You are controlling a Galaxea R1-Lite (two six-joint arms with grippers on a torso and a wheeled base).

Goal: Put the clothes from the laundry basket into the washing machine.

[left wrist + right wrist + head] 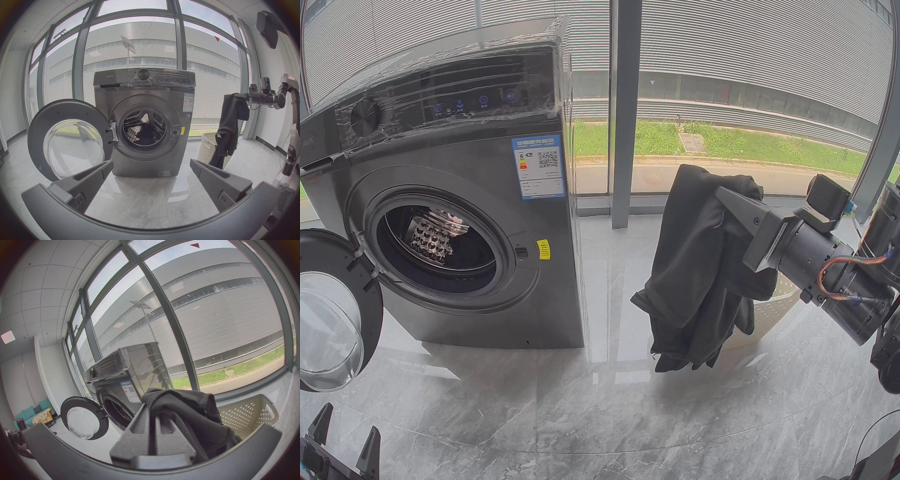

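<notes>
A dark grey washing machine [456,206] stands at the left with its round door [331,312] swung open and the drum [434,247] showing. My right gripper [728,197] is shut on a black garment [694,269], which hangs in the air to the right of the machine, above the floor. The same garment [184,415] drapes over the shut fingers [156,437] in the right wrist view. A beige laundry basket [772,312] sits on the floor behind the garment. My left gripper [150,175] is open and empty, low in front of the machine [147,125].
A dark window pillar [625,112] stands between the machine and the basket. Glass walls run behind both. Bare marble floor [581,406] stretches in front of the machine. The open door juts out toward the left arm.
</notes>
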